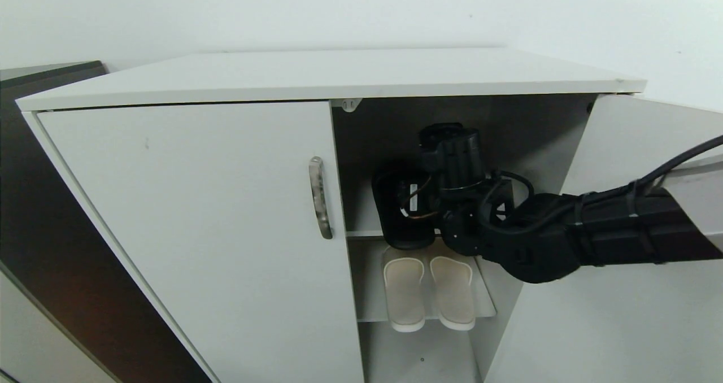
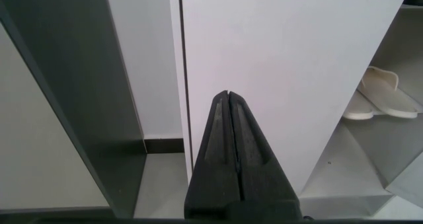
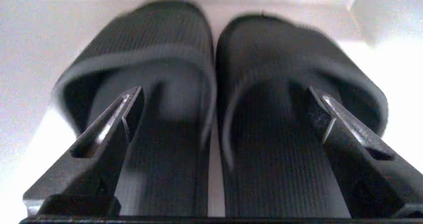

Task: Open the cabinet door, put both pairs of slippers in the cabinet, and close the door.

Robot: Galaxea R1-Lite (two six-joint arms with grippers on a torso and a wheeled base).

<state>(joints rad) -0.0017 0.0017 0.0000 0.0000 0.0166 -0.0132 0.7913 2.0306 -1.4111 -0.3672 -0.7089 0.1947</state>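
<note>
Right gripper (image 3: 228,105), fingers spread wide and holding nothing, straddles the dark slippers (image 3: 165,52) on the cabinet's (image 1: 339,72) upper shelf. White slippers (image 1: 429,290) lie on the shelf at 6 o'clock of them. Left gripper (image 2: 228,102), closed and empty, faces the closed door (image 1: 197,230).

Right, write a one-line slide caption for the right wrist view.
Right gripper, open, over the dark slippers lying side by side on a white shelf.

Left door (image 1: 186,230) shut, blocks that half; right arm (image 1: 565,236) fills open half above white slippers (image 1: 429,292).
</note>
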